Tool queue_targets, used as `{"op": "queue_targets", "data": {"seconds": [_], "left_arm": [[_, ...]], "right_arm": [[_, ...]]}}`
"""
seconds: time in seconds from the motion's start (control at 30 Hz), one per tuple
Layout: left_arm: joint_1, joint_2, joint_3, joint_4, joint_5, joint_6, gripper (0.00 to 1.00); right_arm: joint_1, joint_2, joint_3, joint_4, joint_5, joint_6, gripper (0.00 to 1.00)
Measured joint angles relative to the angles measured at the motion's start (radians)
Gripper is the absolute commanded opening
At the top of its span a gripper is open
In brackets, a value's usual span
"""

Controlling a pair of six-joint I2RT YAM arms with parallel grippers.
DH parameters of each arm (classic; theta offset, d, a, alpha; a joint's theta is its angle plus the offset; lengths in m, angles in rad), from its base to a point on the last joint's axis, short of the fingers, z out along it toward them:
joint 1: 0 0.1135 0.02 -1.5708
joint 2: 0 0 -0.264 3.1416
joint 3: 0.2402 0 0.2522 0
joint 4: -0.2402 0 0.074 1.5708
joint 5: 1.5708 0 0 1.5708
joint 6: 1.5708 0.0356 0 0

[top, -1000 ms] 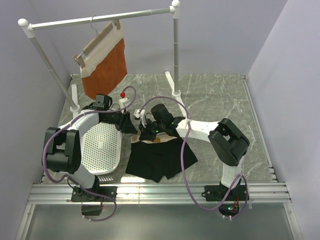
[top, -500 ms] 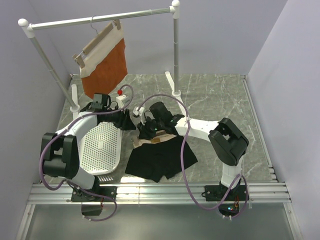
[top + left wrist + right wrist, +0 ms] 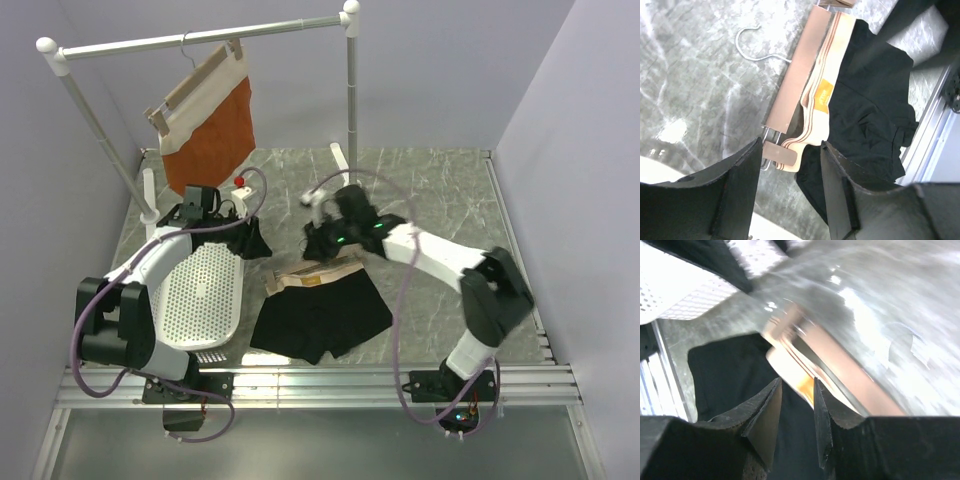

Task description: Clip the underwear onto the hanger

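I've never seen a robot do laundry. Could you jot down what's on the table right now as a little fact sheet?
Garment: black boxer-brief underwear with a tan waistband, flat on the marble table
Hanger: pale wooden clip hanger, lying along the waistband
Clipped: cannot tell
Left gripper: open, over the hanger's end clip
Right gripper: open, near the waistband, holding nothing
Behind: rust-orange garment hanging from a white rail

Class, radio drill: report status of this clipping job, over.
Left gripper open, empty. Right gripper open, empty. Underwear waistband against hanger, flat on table. Nothing blocking.
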Motion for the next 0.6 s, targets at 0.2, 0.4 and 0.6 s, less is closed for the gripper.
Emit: {"op": "queue_targets", "data": {"seconds": [0.2,0.4,0.6], "left_arm": [[-0.102,-0.004,0.0,0.015,-0.029,0.025,0.6],[-0.267,0.047,0.04,0.084,-0.102,0.027,0.66],[-0.356,0.197,0.126,0.15,-0.192,0.04,0.65]], "right_arm": [[-0.248,-0.263,-0.111,-0.058,-0.002,0.048,0.42],[-0.383,-0.28,-0.113,-0.127,0.019,0.077,0.41],[-0.473,-0.127,-0.106,-0.199,0.02,0.087,0.41]]}}
